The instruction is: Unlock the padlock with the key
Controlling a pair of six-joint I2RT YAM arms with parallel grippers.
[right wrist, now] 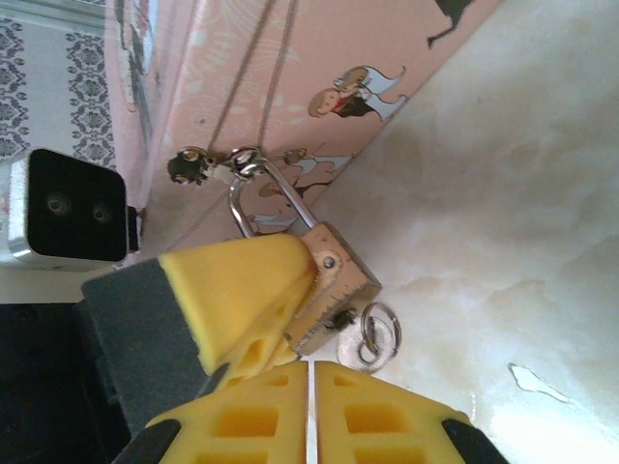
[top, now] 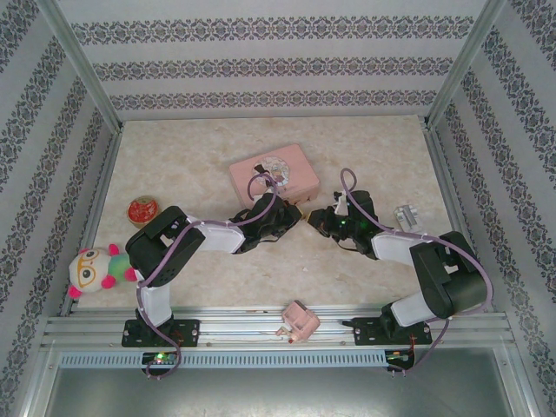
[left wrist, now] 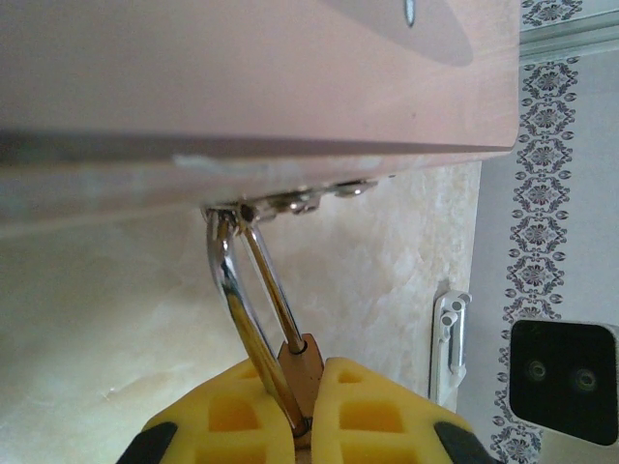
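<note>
I am pinching the padlock (right wrist: 334, 285) by its brass body in my left tool (left wrist: 311, 411), closed on it from both sides so that it is not swinging on the clasp (left wrist: 290, 201) of the pink tin (top: 274, 172), which its silver shackle (left wrist: 242, 300) is passing through. The tin is sitting mid-tabletop (top: 200, 148), with the lock at its near side. I am holding the lock's base turned toward my right tool (right wrist: 309, 387), since the keyhole should be there. That tool is waiting just beside the base with its fingers pressed together; whether the key is nipped between them I cannot tell. A small silver ring (right wrist: 377, 333) is hanging against the base, so I am judging the key is at the keyhole and turning it is the step in hand. The shackle is looking seated, not yet released.
</note>
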